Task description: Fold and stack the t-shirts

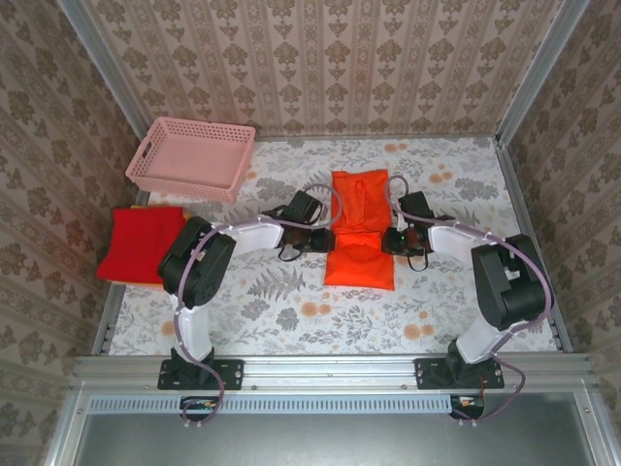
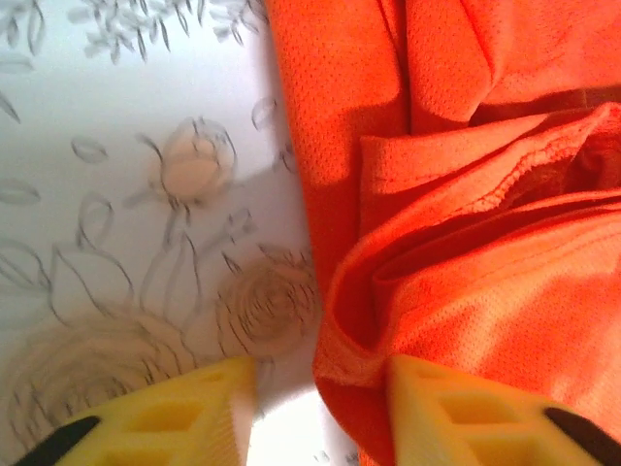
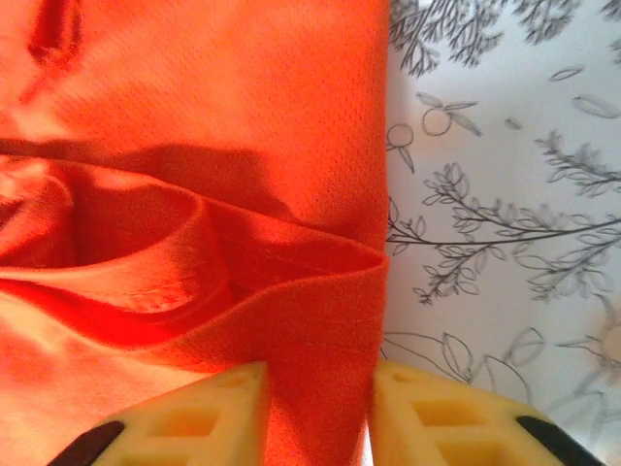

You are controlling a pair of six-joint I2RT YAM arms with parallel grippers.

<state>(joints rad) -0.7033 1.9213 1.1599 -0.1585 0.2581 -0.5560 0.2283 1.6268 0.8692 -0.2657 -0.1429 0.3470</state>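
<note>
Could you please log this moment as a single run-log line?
step: fold orange shirt | left gripper: open at left edge | right gripper: open over right edge | red shirt: folded, far left

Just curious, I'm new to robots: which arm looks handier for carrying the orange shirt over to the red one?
Probably the left: the left gripper sits at the edge of the orange shirt, and the red shirt lies on that side.

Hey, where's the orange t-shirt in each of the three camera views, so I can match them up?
Top external: the orange t-shirt lies mid-table as a long strip, creased across its middle.
Left wrist: it takes the right half, with its edge running down the middle.
Right wrist: it covers the left side, with the crease across it.
Shared landmark: the floral table cover beside the shirt's edge.
</note>
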